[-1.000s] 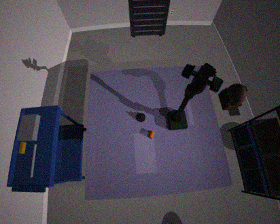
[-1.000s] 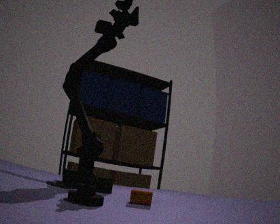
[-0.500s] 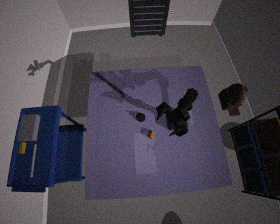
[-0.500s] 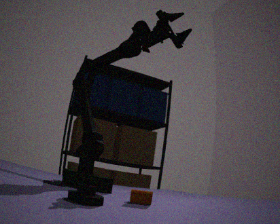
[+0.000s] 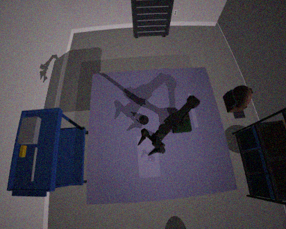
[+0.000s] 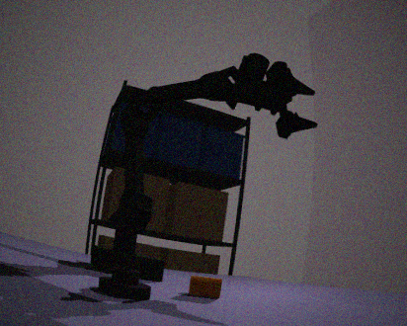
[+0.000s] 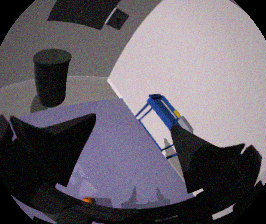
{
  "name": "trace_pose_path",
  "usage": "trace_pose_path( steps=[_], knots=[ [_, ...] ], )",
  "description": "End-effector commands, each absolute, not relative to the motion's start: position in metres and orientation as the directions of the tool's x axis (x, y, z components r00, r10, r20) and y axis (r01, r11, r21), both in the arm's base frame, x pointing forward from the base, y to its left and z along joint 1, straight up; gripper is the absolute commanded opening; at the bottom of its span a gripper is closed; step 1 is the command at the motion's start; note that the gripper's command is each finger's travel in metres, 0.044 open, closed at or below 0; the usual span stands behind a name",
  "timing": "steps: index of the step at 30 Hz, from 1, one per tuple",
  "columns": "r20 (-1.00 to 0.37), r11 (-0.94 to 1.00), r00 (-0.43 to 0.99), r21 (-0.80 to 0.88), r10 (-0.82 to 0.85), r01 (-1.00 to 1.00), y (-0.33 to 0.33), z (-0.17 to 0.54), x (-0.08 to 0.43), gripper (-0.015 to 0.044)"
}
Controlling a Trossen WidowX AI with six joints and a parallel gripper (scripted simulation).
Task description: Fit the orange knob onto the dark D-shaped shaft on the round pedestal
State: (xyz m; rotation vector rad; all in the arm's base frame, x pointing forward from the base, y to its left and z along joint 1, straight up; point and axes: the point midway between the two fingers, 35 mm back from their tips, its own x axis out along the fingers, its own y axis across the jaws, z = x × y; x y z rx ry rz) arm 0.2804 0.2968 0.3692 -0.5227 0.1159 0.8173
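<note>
The hand (image 5: 144, 149) (image 6: 315, 109) (image 7: 134, 123) is wide open with nothing in it, high up and pointing out sideways. The orange knob (image 6: 204, 287) (image 7: 87, 200) sits on the tabletop (image 5: 193, 166) (image 6: 283, 306) (image 7: 114, 145), apart from the round stand (image 5: 143, 120) (image 6: 140, 292). It is far below the hand and back toward the arm's foot, so the hand should probably tip down and come back over it.
</note>
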Motion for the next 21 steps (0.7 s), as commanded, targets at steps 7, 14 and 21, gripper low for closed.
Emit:
trace_pose_path(
  steps=[7, 14, 21],
  knots=[
    [-0.792, 0.419, 0.465, -0.294, 0.395, -0.859, 0.250, 0.186, 0.279, 0.0440],
    [-0.989, 0.337, 0.120, -0.083, 0.091, -0.938, 0.185, 0.082, 0.229, 0.0440],
    [-1.000, 0.329, 0.018, -0.013, 0.013, -0.944, 0.168, 0.064, 0.221, 0.0440]
  ],
)
